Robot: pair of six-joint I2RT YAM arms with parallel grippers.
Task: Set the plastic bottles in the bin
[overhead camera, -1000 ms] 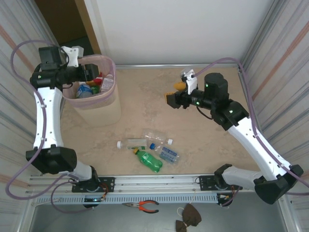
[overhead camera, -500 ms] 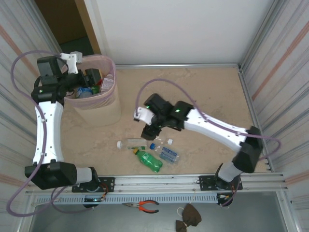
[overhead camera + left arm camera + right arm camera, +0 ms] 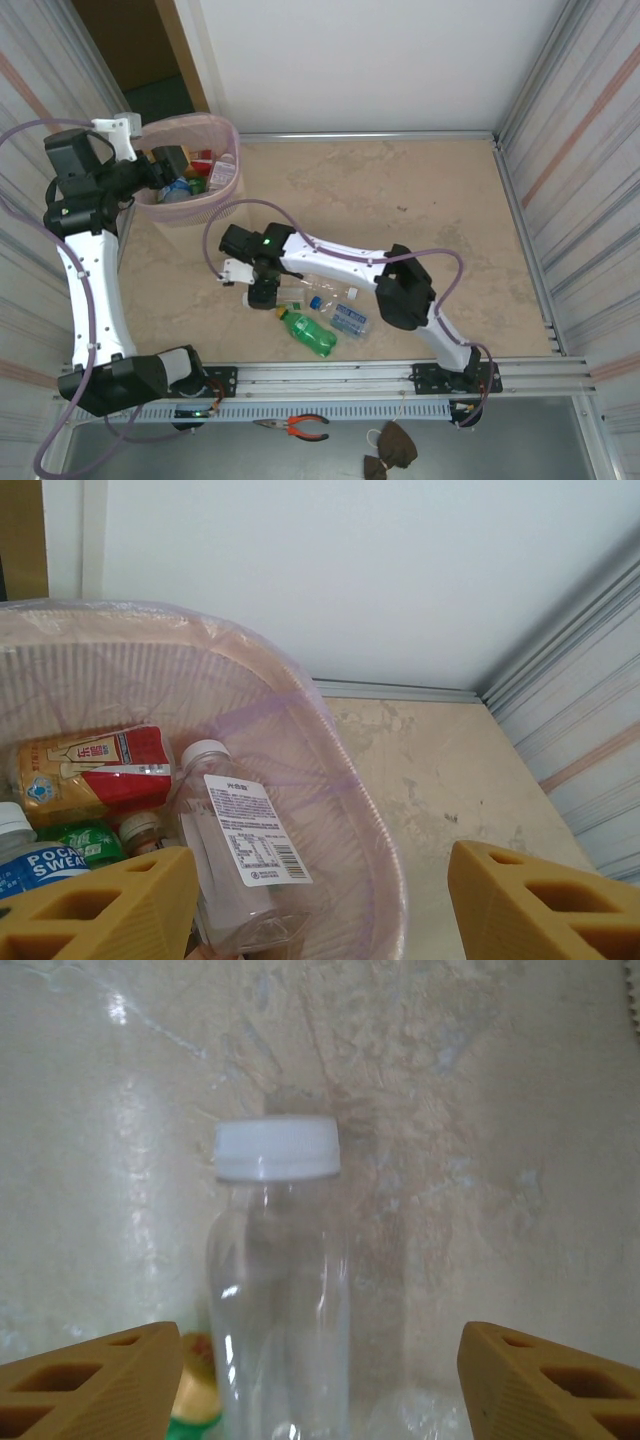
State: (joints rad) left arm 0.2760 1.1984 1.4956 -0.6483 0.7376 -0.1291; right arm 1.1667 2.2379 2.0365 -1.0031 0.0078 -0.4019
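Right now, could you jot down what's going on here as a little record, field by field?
Bin: pale pink mesh, far left of the table, several bottles inside
Seen in the bin: clear bottle with white label, red-labelled bottle
Left end effector: open, empty, above the bin
Right end effector: open, fingers either side of the white-capped clear bottle, not closed on it
Also on the table: green bottle, blue-labelled bottle, close beside the clear one

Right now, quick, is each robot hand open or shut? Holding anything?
Left hand: open, empty, over the bin.
Right hand: open, either side of a clear bottle, not squeezing it.
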